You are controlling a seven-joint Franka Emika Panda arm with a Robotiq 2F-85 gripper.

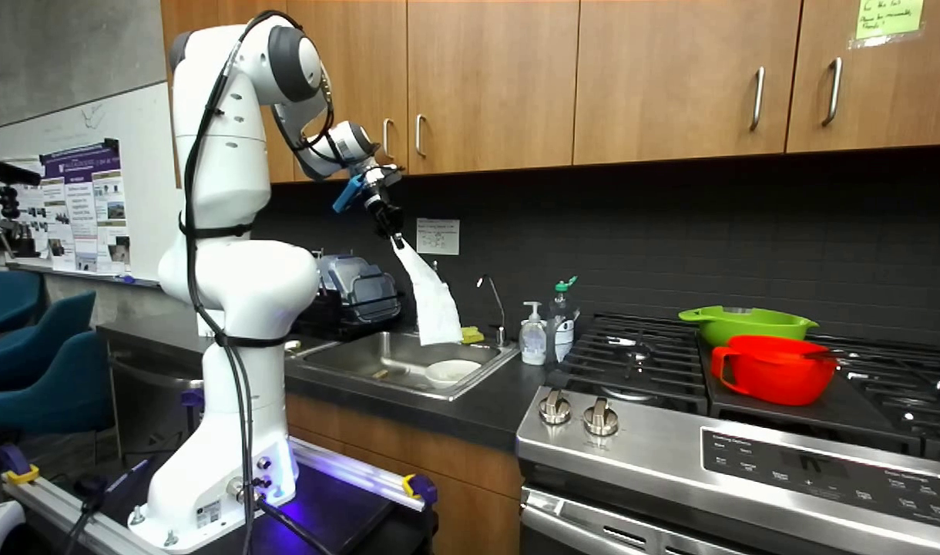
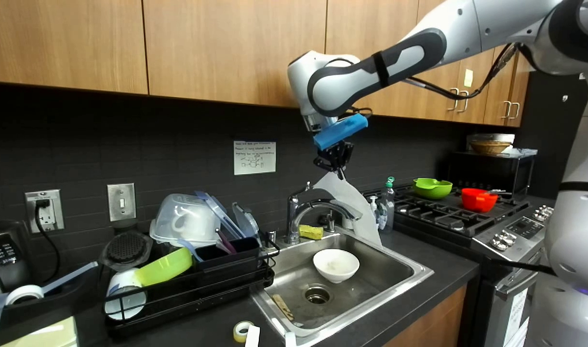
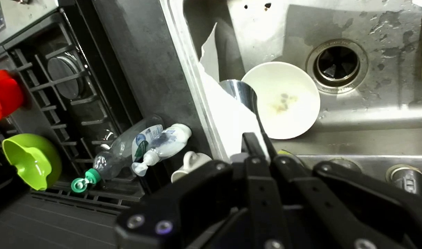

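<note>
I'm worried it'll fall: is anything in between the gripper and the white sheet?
Nothing visible is in the way: the gripper is shut on the sheet at its top end, and the rest hangs below. The tap shows beside the sheet in the wrist view, not between them; I can't tell whether it touches the sheet.

I see a bright green spouted bowl (image 2: 434, 189) and a red bowl with a loop handle (image 1: 786, 371) on the stainless-steel gas stove (image 1: 651, 443). Just beside it I make out a clear bottle with a green cap (image 1: 562, 331) near a whitish pump bottle (image 1: 532, 341). On the dark counter (image 2: 438, 248) I also get a black wire dish rack (image 2: 207, 288).
</note>
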